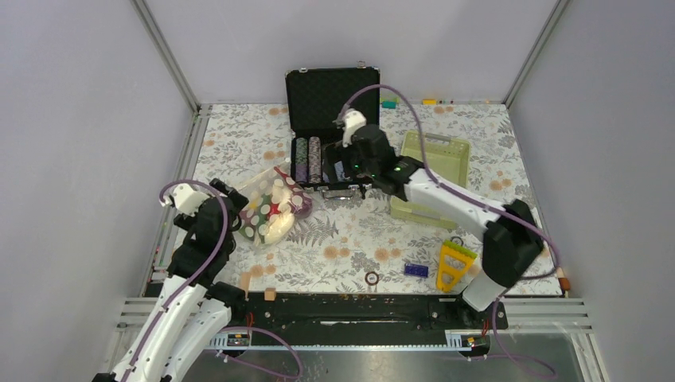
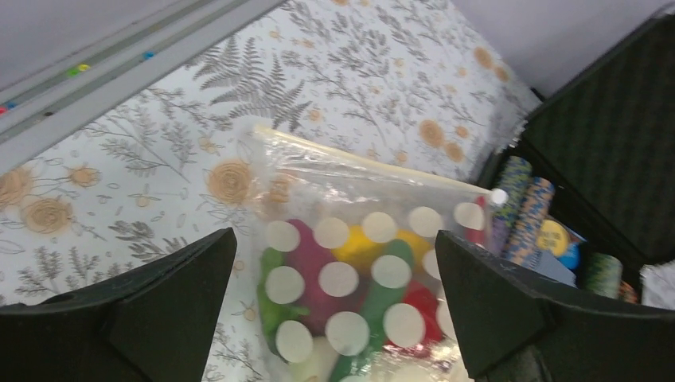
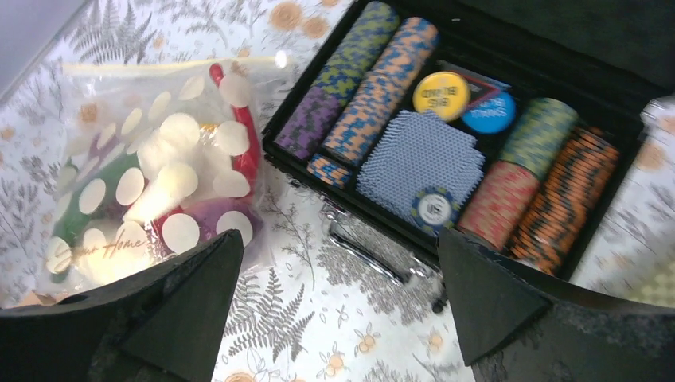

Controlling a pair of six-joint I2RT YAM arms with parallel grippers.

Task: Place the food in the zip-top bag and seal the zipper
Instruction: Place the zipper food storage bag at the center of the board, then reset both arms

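Note:
The zip-top bag (image 1: pixel 275 211), clear with white dots, lies flat on the floral cloth, left of the poker case. The food is inside it: purple (image 2: pixel 314 255), yellow (image 2: pixel 358 243), green (image 2: pixel 382 306), red (image 2: pixel 418 302) and white pieces show through. The zipper (image 2: pixel 358 163) runs along the bag's far edge as a pale strip; I cannot tell whether it is pressed shut. My left gripper (image 2: pixel 334 306) is open, its fingers astride the bag well above it (image 1: pixel 239 216). My right gripper (image 3: pixel 338 306) is open and empty high over the open poker case. The bag (image 3: pixel 151 183) lies to its left.
An open black poker case (image 1: pixel 330 103) with striped chip stacks (image 3: pixel 374 72) stands right of the bag. A pale green basket (image 1: pixel 434 159) is behind the right arm. A yellow triangular tool (image 1: pixel 454 263), a blue block (image 1: pixel 415 270) and a small ring (image 1: pixel 372 278) lie near the front.

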